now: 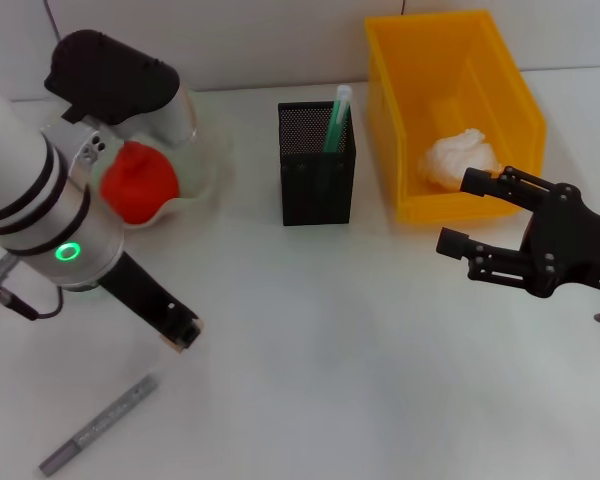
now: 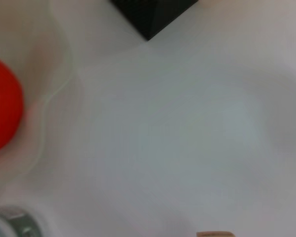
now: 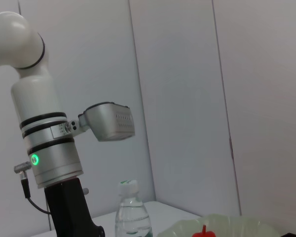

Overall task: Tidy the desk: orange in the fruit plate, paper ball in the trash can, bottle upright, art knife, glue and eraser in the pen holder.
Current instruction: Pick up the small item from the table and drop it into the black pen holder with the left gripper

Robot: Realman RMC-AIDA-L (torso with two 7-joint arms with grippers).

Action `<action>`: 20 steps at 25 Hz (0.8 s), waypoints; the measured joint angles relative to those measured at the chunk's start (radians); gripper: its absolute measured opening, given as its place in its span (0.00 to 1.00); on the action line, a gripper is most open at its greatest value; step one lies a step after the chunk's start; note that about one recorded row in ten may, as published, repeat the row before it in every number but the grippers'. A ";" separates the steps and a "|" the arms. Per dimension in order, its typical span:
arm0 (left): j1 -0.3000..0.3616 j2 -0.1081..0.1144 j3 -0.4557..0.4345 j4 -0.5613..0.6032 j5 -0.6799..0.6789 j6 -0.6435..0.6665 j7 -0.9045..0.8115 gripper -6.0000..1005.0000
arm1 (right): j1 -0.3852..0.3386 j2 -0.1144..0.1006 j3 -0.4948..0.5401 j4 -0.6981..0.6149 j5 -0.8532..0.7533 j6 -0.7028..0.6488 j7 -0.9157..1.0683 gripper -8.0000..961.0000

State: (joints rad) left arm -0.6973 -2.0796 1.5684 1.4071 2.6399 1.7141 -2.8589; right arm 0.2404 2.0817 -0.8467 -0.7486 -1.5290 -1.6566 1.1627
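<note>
The black right gripper (image 1: 458, 212) hovers with its jaws apart just outside the front wall of the yellow plastic bin (image 1: 450, 207), where the crumpled white paper ball (image 1: 458, 158) lies just beyond them. The left gripper (image 1: 180, 333) points down over bare white table (image 1: 330, 340); whether its jaws are apart or together cannot be told, and the grey metal art knife (image 1: 98, 425) lies near, just below its tip. The red-orange fruit (image 1: 137, 181) sits in the translucent wavy-edged plate (image 1: 205, 180), well behind the left gripper.

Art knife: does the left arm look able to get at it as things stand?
Probably yes. The art knife lies in the open on the desk, just below the left end effector, with nothing between them.
</note>
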 joint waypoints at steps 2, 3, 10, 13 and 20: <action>-0.010 0.000 0.004 0.015 -0.054 -0.002 -0.005 0.31 | -0.001 0.000 0.000 0.000 0.001 0.000 0.000 0.87; -0.012 0.000 0.005 0.016 -0.064 -0.005 -0.005 0.31 | -0.001 0.000 0.000 0.000 0.001 0.000 0.000 0.87; -0.023 -0.001 0.006 0.027 -0.124 -0.036 -0.003 0.32 | -0.001 0.000 0.000 0.000 0.001 0.000 0.000 0.87; -0.031 0.000 0.006 0.028 -0.139 -0.059 0.001 0.32 | -0.001 0.000 0.000 0.000 0.001 0.000 0.000 0.87; -0.044 -0.001 0.005 0.031 -0.172 -0.113 0.011 0.33 | -0.001 0.000 0.000 0.000 0.001 0.002 0.000 0.87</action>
State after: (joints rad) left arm -0.7409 -2.0801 1.5738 1.4385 2.4682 1.6010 -2.8479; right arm 0.2392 2.0816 -0.8467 -0.7486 -1.5277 -1.6543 1.1627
